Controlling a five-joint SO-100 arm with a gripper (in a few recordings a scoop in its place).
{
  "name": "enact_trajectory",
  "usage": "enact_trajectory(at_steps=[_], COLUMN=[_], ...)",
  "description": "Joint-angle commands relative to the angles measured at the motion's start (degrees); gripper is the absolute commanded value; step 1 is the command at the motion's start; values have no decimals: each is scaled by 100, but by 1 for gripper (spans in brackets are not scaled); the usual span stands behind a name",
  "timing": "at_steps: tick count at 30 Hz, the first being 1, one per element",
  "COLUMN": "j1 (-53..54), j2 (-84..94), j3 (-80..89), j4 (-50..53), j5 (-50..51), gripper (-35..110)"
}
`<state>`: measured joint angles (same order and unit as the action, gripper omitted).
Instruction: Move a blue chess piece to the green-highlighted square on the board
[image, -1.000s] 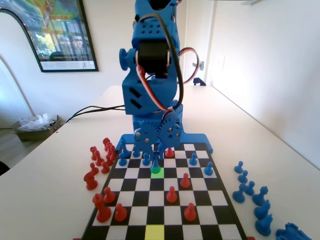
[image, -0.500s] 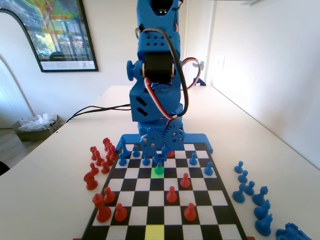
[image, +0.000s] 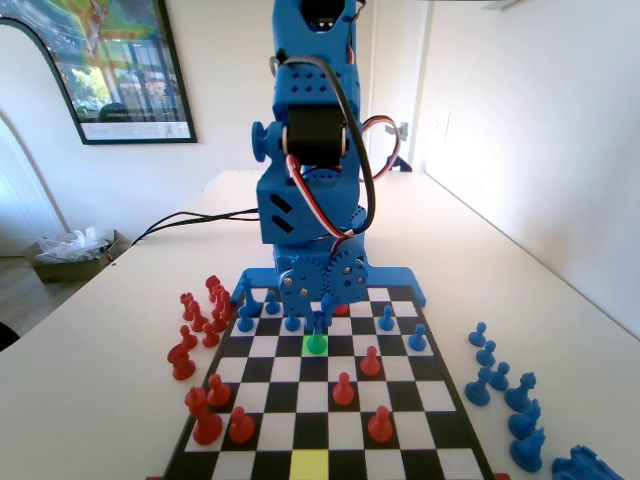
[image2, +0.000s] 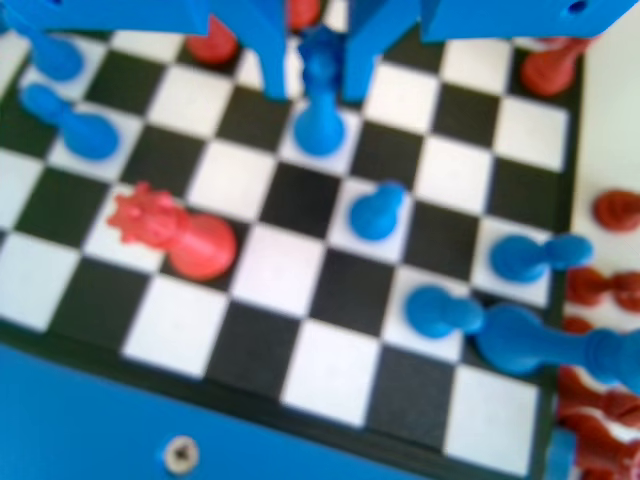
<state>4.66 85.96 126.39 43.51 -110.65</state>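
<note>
Bench (image: 110, 330): white, carries the board, with loose red pieces (image: 205, 305) off its left edge and spare blue pieces (image: 500, 375) off its right edge in the fixed view.
Board (image: 440, 400): black-and-white checks, red and blue pieces scattered on it; the arm stands at its far end in the fixed view.
Green square (image: 316, 345): third row out from the arm's end in the fixed view, with a piece standing on it.
Fingers (image2: 310, 75): low over the board, shut on the piece's crown, one on each side of it. In the wrist view the crown sits between them, so they seem to have the piece still in hold, though the blur leaves some doubt.
Piece (image2: 320, 105): blue with a spiky crown, upright, base down on a square; in the fixed view (image: 317, 335) that square is the green one.
Key relation: the piece stands straight between the fingers, long axis vertical, crown level with their tips. By my reading it is placed, and the next move is to open the fingers and let it go without tipping it.
</note>
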Motion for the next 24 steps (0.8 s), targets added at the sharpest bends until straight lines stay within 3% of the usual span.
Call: enact_trajectory(at_steps=[1,8,24], j1=[35,35,62], j2=[132,149,492], j3=[26,-132,-1986], j4=[-44,158,2197], j5=[-26,9,202], gripper=[9,10,7])
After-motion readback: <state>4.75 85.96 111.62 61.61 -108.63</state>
